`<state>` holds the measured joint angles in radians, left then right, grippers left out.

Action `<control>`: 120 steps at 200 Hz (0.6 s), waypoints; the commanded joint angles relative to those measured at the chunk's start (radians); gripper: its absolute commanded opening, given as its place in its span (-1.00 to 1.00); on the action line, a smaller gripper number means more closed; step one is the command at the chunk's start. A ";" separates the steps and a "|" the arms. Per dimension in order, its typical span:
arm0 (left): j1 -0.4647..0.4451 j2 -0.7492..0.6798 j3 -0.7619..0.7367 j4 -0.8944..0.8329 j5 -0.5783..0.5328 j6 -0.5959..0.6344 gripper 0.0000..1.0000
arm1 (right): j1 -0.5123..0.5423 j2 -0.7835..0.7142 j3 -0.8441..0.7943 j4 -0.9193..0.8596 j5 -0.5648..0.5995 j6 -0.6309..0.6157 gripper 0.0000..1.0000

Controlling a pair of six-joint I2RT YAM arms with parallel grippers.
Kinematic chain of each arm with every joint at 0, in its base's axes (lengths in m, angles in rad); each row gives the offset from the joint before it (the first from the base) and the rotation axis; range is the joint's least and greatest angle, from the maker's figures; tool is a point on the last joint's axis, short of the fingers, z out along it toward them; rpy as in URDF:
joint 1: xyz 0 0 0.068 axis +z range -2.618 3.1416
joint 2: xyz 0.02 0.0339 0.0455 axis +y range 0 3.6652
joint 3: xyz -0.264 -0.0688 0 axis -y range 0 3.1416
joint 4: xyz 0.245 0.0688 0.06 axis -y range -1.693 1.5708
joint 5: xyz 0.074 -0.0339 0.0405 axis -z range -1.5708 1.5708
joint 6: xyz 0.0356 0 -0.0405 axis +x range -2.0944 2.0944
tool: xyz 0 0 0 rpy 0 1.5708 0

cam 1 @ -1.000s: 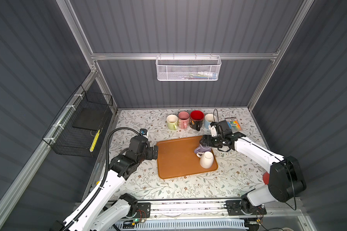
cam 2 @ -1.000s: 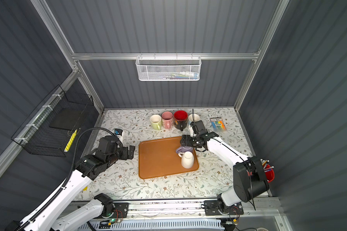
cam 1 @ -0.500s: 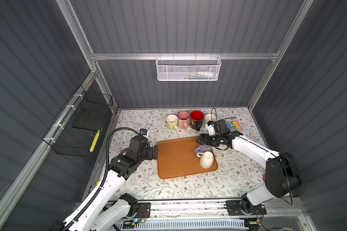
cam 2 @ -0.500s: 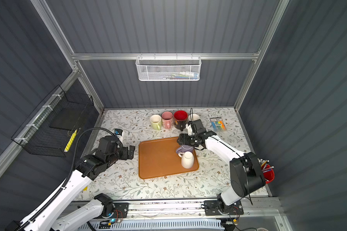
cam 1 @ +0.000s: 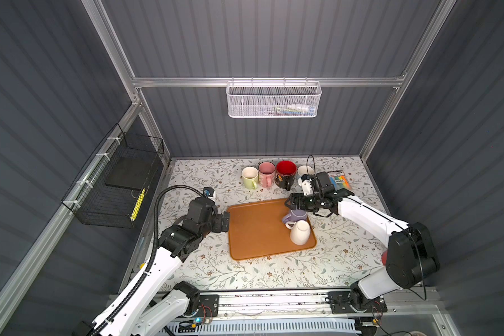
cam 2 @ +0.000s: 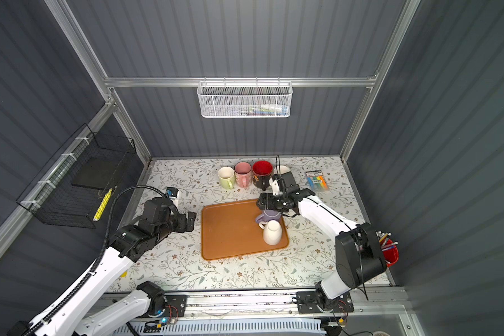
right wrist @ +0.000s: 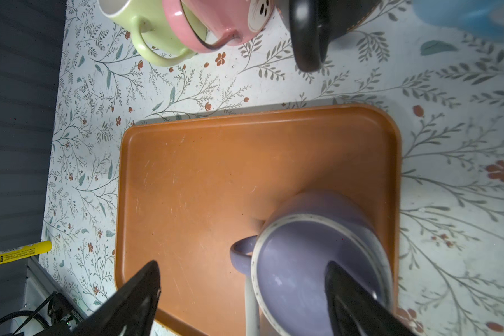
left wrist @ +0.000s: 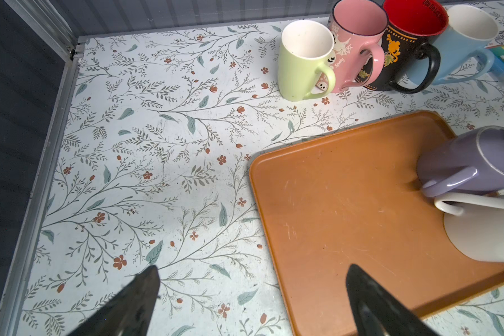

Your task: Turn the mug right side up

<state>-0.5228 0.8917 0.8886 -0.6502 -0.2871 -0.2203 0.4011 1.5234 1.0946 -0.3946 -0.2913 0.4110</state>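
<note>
While the right pincer (cam 1: 292, 202) hangs spread and empty above its upturned base, the purple mug (cam 1: 298, 216) sits inverted at the far right corner of the tray (cam 1: 253, 232). Judged step: approach. Next: straddle the wall, clench, lift, invert.

The surface (cam 1: 204, 261) wears a pale sheet printed with leafy twigs and small red flowers; an orange tray (cam 1: 256, 229) lies flat near its middle, slightly askew to the edges; along the back four mugs stand upright in a tight row (handles roughly toward the front): a green mug (cam 1: 250, 177), a pink mug (cam 1: 266, 174), a black mug (cam 1: 285, 173) red inside, a blue mug (left wrist: 463, 43); near the back right corner lies a flat pack of markers (cam 1: 339, 180).
</note>
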 commanded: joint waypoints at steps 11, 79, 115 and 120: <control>-0.002 -0.013 -0.007 0.005 0.005 0.009 0.99 | -0.051 -0.060 0.020 -0.066 0.021 -0.030 0.77; -0.001 -0.005 -0.006 0.007 0.009 0.010 0.99 | -0.135 -0.048 -0.063 0.000 -0.091 0.018 0.77; -0.002 -0.008 -0.008 0.004 0.006 0.010 1.00 | -0.133 0.000 -0.066 0.067 -0.170 0.053 0.75; -0.001 -0.007 -0.007 0.004 0.006 0.010 0.99 | -0.132 0.006 -0.065 0.071 -0.181 0.056 0.75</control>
<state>-0.5228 0.8921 0.8886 -0.6498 -0.2867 -0.2203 0.2672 1.4986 1.0382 -0.3782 -0.3920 0.4377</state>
